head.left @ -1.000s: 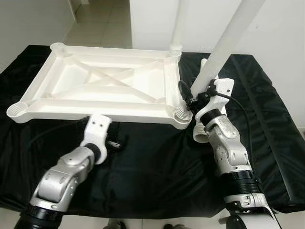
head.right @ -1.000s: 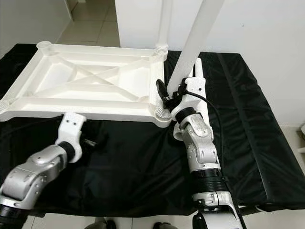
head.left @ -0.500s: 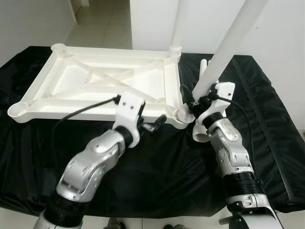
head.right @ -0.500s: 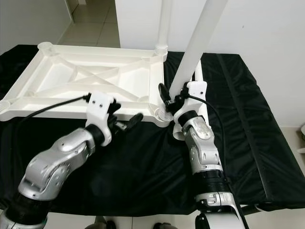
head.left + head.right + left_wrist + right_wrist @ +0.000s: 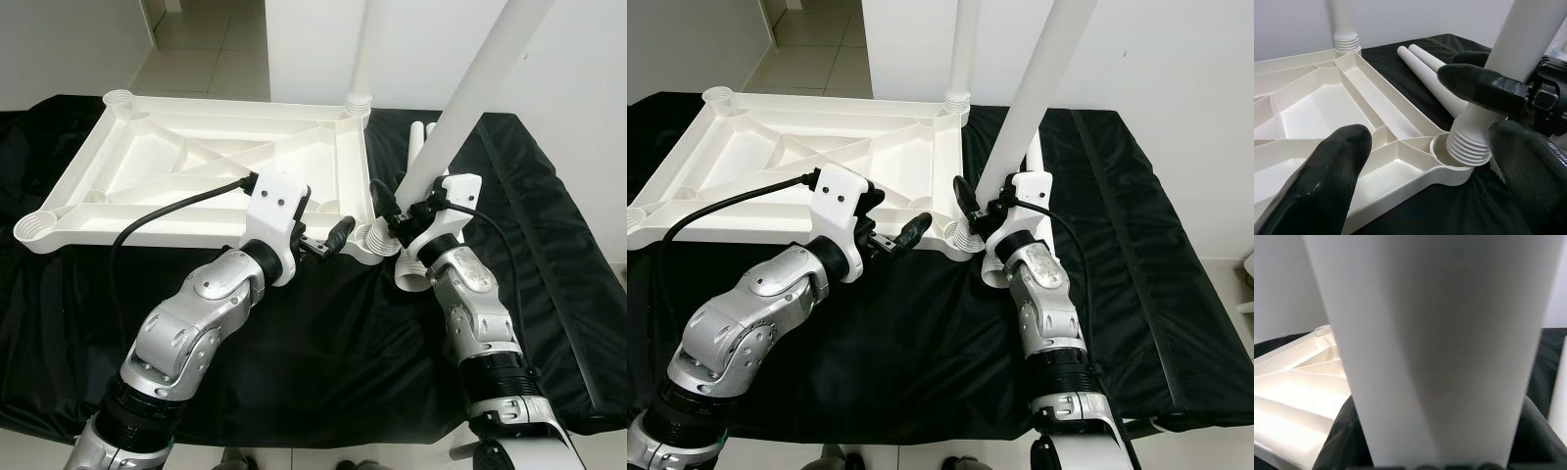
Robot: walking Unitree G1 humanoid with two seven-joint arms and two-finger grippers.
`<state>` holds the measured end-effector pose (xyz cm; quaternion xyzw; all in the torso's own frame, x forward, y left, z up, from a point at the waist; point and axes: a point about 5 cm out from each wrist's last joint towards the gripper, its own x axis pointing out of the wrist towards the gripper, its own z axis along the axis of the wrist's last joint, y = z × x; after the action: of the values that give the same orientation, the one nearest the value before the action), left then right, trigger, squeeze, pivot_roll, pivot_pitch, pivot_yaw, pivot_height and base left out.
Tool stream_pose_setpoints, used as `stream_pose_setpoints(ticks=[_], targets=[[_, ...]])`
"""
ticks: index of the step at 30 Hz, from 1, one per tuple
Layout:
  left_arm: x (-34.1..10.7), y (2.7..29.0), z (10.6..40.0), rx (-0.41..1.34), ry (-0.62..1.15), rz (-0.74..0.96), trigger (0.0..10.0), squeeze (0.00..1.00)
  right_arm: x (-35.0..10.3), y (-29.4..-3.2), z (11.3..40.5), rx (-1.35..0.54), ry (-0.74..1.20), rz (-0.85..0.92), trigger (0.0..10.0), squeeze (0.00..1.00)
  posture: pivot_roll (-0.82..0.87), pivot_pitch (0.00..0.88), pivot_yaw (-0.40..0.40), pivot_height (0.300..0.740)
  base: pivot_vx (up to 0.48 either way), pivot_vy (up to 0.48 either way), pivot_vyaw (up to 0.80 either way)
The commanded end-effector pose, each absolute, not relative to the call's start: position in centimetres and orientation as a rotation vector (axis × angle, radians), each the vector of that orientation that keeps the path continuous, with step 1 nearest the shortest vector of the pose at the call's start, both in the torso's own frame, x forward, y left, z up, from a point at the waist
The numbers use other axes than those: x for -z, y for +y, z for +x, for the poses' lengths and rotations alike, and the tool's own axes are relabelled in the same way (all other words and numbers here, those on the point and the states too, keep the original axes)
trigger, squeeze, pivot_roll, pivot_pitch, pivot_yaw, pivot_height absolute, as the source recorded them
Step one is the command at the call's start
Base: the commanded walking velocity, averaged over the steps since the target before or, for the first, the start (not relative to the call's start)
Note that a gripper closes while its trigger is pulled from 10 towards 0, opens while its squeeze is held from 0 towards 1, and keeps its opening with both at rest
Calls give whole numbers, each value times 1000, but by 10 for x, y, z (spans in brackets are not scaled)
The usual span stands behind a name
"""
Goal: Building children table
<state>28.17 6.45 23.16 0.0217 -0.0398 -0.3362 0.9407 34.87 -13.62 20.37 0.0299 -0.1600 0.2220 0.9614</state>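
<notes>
The white plastic table top [image 5: 118, 233] lies upside down on a black-covered surface. One white leg [image 5: 364, 49] stands screwed into its far right corner. My right gripper [image 5: 400, 211] is shut on a second white leg [image 5: 470, 88], which leans to the right. This leg's threaded end [image 5: 1468, 146] is held tilted at the rim of the near right corner socket [image 5: 1439, 152]. In the right wrist view the held leg [image 5: 1440, 333] stands between the black fingers [image 5: 1342, 440]. My left gripper [image 5: 328, 240] is open at the table top's near edge, close to that socket.
Two spare white legs [image 5: 416, 137] lie on the black cloth [image 5: 323, 333] behind my right gripper. A white wall [image 5: 588, 98] rises behind the surface. Tiled floor [image 5: 196, 39] shows at the far left. The covered surface ends at the right edge [image 5: 598, 294].
My left arm has swung up from the near left to the table top's near right corner, fingers open. The right gripper holds the leg in much the same place.
</notes>
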Motion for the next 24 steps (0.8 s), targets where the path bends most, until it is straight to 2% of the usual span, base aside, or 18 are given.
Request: stream_pose_setpoints(ticks=[1, 6, 24], targets=[[-233, 58, 275, 796, -84, 66, 10000, 0, -192, -126, 350, -496, -261, 52, 10000, 0, -7, 127, -1, 740, 0, 0, 0], [-234, 58, 275, 789, -91, 67, 10000, 0, -183, -121, 355, -508, -209, 1, 10000, 0, 0, 129, -8, 740, 0, 0, 0], [-238, 62, 276, 766, -104, 64, 10000, 0, -178, -125, 361, -487, -199, 18, 10000, 0, 9, 128, -26, 740, 0, 0, 0]])
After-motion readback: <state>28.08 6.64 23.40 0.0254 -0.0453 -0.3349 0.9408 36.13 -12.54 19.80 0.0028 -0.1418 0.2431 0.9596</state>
